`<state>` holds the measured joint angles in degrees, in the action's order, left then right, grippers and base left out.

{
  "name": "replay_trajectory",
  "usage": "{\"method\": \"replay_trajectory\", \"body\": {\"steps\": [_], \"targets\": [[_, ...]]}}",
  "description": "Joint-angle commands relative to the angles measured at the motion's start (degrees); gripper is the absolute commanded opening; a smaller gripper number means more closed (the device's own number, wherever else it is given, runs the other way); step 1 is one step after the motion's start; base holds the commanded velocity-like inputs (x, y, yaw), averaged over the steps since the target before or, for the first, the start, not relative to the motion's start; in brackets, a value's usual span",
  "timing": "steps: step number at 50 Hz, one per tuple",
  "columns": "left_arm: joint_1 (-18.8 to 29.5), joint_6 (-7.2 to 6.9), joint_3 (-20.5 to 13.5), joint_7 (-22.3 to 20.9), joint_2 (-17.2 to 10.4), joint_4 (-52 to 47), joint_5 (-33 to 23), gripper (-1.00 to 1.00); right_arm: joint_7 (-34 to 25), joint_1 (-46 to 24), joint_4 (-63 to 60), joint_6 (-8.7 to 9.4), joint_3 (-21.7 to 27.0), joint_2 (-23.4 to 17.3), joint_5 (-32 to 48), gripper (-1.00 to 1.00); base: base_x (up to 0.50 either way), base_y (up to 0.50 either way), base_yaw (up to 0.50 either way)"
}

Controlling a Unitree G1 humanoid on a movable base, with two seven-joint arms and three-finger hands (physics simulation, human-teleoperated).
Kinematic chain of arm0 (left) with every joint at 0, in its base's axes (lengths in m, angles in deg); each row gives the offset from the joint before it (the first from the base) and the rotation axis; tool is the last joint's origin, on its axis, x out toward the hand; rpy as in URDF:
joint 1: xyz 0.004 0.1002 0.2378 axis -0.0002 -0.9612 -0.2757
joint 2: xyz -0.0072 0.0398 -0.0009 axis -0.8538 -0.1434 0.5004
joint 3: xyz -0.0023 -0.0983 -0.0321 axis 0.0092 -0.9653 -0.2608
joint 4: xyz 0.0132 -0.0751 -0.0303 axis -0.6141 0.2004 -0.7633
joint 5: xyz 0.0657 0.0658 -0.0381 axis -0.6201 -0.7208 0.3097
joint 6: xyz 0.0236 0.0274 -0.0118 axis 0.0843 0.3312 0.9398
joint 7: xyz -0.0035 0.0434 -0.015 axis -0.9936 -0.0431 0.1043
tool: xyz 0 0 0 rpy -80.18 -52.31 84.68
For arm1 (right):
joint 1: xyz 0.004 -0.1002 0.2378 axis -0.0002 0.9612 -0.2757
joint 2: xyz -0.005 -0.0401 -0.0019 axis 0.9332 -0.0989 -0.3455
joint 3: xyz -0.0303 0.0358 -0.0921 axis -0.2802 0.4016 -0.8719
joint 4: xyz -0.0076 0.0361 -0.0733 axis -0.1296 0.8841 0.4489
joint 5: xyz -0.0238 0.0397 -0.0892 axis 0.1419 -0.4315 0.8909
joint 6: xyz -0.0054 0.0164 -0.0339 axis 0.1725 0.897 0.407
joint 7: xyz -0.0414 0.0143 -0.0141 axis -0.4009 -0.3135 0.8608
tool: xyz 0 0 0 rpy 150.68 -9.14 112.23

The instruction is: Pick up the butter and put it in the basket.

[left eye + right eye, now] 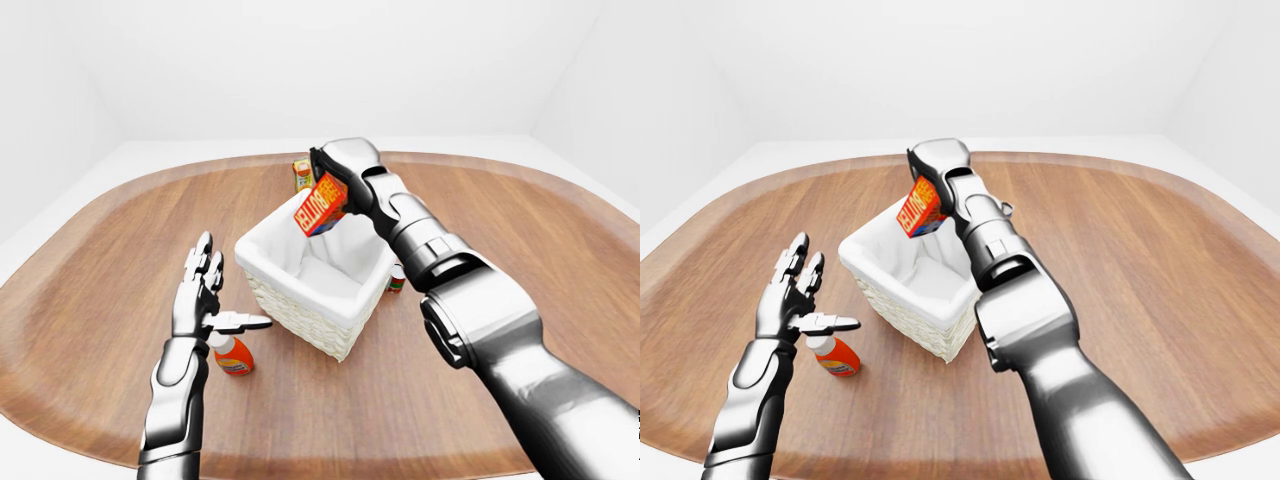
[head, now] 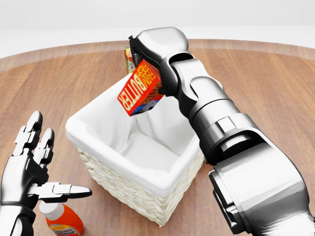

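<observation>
- Butter (image 2: pixel 139 89): red and orange carton, tilted, gripped in the right hand (image 2: pixel 147 64), fingers closed round its upper end; hanging just under the hand, above the far part of the basket opening in the head view.
- Basket (image 2: pixel 118 184): woven, pale, with white cloth lining; directly below the right hand and the carton. Inside appears empty, as far as visible.
- Carton not touching the lining, or so it looks; lower corner close to the far rim in the head view, exact gap hard to tell.
- Step in hand, as a judgement: lowering and releasing. Better to bring the carton a little more toward the middle of the opening, away from the far rim, then lower before opening the fingers, so no bounce off the cloth edge.
- Good also to release with the carton low, since tilted like this it may tip against the wall of the basket.
- Left hand (image 2: pixel 29 169): open, fingers spread, holding nothing; well apart from the right hand, toward the lower left of the head view, beside the basket.
- Orange bottle with white cap (image 2: pixel 61 219): lying on the wooden surface (image 2: pixel 256 88) just under the left hand.
- Juice carton (image 1: pixel 301 172): standing on the surface beyond the right hand, partly hidden by it in the head view.
- Small can (image 1: pixel 397 281): beside the basket, under the right forearm, only partly seen.
</observation>
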<state>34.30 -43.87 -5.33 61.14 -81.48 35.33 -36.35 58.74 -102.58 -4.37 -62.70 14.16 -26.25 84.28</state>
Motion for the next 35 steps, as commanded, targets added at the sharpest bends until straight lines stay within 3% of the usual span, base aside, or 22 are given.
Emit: {"method": "replay_trajectory", "body": {"steps": [1,17,35], "targets": [[-0.28,1.01,-0.11,-0.6,-0.18,0.99,0.36,1.0,5.53,-0.33,-0.35,0.0,2.01,1.95,4.6,-1.0,0.0,0.0,0.0],[-0.22,1.14,-0.02,-0.49,-0.07,1.26,0.2,1.0,3.92,1.29,0.37,0.0,1.33,1.83,12.16,-1.0,0.0,0.0,0.0],[-0.51,1.03,-0.03,-0.75,0.05,0.96,0.36,1.0,5.52,5.01,1.26,0.0,2.91,3.02,14.43,-1.0,0.0,0.0,0.0]]}}
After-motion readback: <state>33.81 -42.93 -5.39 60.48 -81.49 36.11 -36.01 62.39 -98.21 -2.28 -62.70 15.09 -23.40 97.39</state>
